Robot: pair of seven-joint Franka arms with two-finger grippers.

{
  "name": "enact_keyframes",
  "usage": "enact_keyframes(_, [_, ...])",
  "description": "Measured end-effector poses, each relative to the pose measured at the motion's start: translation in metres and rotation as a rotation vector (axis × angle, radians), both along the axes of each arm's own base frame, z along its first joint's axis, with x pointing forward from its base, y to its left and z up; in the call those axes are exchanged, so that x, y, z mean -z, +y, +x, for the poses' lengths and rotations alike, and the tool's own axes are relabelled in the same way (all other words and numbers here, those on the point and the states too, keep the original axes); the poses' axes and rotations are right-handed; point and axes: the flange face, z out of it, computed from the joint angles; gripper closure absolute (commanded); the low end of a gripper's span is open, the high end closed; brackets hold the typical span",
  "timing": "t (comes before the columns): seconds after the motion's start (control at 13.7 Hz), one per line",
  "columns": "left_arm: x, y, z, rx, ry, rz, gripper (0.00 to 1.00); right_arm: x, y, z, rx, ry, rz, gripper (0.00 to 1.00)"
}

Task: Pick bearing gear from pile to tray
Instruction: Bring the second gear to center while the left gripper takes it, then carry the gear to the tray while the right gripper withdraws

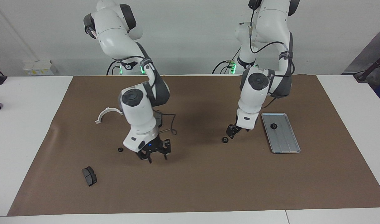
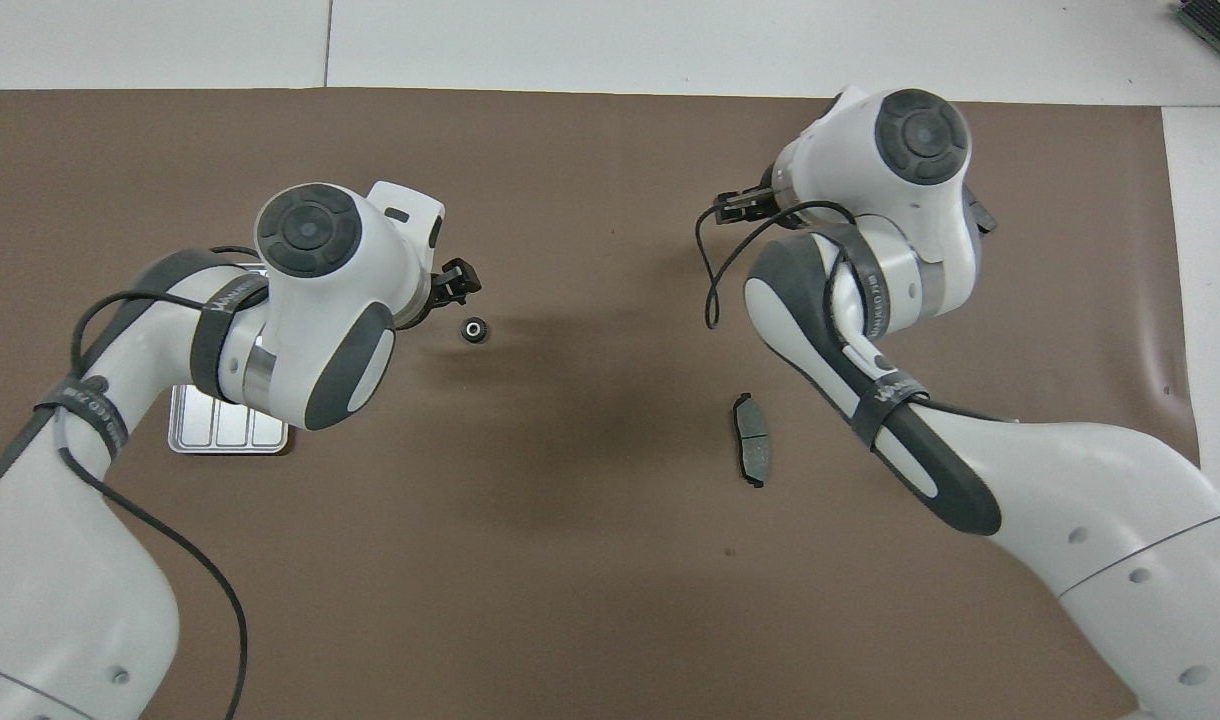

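Facing view shows the left tool low over the brown mat, just beside a black ring that lies on the surface between the two arms, near the tray but not on it. Its fingers stand apart and hold nothing. One ring already sits in the tray, toward the end nearer the robots. The right tool hangs over the mat near another ring at the right arm's end of the surface, where the rest of the pile lies: a white bracket and a brake pad farther from the robots. Its fingers look spread, with nothing between them.

Overhead view confirms the left tool beside the loose ring, with a second pad out in the middle of the mat.

The step in hand appears to be the left arm's pickup of the ring beside the tray. The next move calls for centring the fingers over that small ring, lowering until they straddle it, then closing and carrying it to the tray. The ring may well roll or slip if nudged.
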Motion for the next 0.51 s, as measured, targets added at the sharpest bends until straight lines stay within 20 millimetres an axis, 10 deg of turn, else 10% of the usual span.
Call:
enact_keyframes(0.29, [0.035, -0.033, -0.008, 0.025, 0.020, 0.006, 0.03, 0.022, -0.099, -0.008, 0.030, 0.057, -0.035, 0.40])
enact_keyframes(0.51, [0.039, -0.037, -0.011, 0.017, 0.024, 0.007, 0.29, 0.030, -0.139, -0.024, 0.050, 0.144, -0.053, 0.40])
